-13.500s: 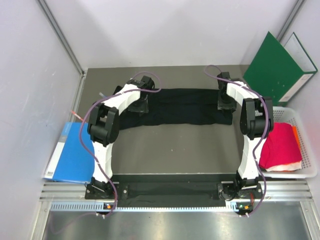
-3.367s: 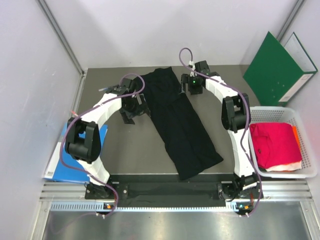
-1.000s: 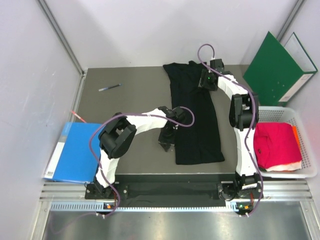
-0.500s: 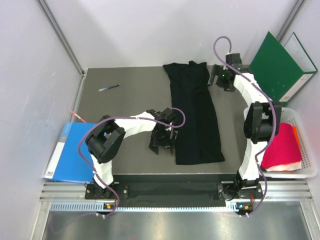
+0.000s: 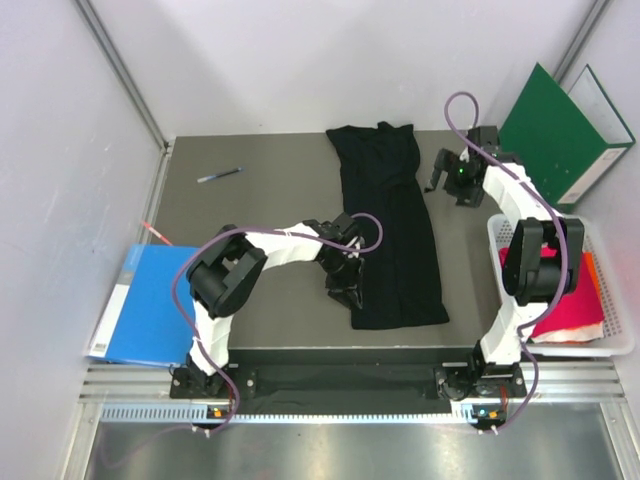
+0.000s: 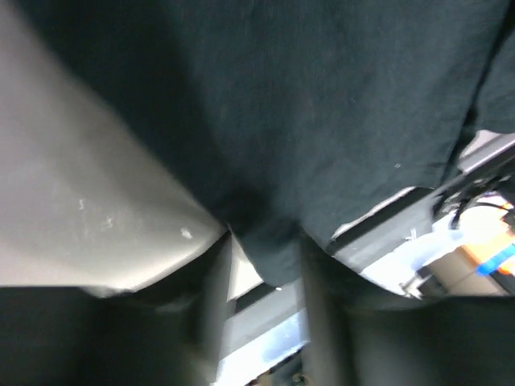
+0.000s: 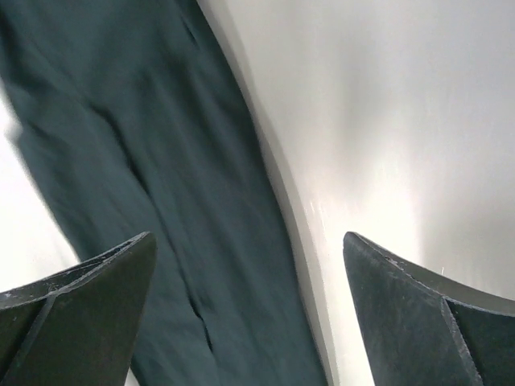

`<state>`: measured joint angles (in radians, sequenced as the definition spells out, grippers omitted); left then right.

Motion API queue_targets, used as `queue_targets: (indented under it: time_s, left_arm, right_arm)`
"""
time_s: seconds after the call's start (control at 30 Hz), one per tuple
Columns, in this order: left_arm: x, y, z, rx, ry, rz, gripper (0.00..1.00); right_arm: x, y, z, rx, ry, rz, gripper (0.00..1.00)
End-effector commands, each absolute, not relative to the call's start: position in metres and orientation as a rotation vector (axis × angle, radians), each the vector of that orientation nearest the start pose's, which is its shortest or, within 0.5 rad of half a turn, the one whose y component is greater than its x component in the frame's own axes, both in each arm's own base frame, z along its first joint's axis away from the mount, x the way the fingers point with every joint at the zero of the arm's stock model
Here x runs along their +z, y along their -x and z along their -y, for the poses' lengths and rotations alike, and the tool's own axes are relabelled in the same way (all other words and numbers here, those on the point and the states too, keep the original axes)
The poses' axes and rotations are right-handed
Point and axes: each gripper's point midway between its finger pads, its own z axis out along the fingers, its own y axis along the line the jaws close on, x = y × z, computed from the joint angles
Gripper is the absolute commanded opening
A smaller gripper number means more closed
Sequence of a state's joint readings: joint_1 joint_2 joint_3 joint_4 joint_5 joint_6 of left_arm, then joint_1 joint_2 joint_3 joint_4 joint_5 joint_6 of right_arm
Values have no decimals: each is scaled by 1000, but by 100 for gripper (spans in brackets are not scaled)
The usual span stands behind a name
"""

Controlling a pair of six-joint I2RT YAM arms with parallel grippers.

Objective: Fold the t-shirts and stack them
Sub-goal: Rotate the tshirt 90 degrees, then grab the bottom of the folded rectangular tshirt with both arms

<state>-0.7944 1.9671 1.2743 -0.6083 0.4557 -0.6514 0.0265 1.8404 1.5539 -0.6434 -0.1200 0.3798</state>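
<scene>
Frankly, my left claw (image 6: 264, 261) blurred, grip unclear, black shirt (image 5: 390, 200) hem between its jaws near the desk's (image 5: 260, 200) front edge, right claw (image 7: 248, 237) released alongside.

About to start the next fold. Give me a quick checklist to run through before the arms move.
1. Long black cloth t-shirt lies flat as a strip: ok.
2. Right gripper open, off the cloth: ok.
3. Left gripper holding the shirt's near edge: cannot tell; cloth sits between its jaws.
4. Magenta-red shirt inside white plastic basket: ok.
5. Thin dark pen clear of the black shirt: ok.
</scene>
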Motion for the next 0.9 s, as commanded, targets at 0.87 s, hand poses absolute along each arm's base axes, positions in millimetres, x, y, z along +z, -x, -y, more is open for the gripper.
queue_targets:
  time_s: [0.87]
  left_arm:
    - [-5, -166, 249, -398, -382, -3219, 23]
  right_arm:
    - [88, -235, -79, 682, -411, -2985, 100]
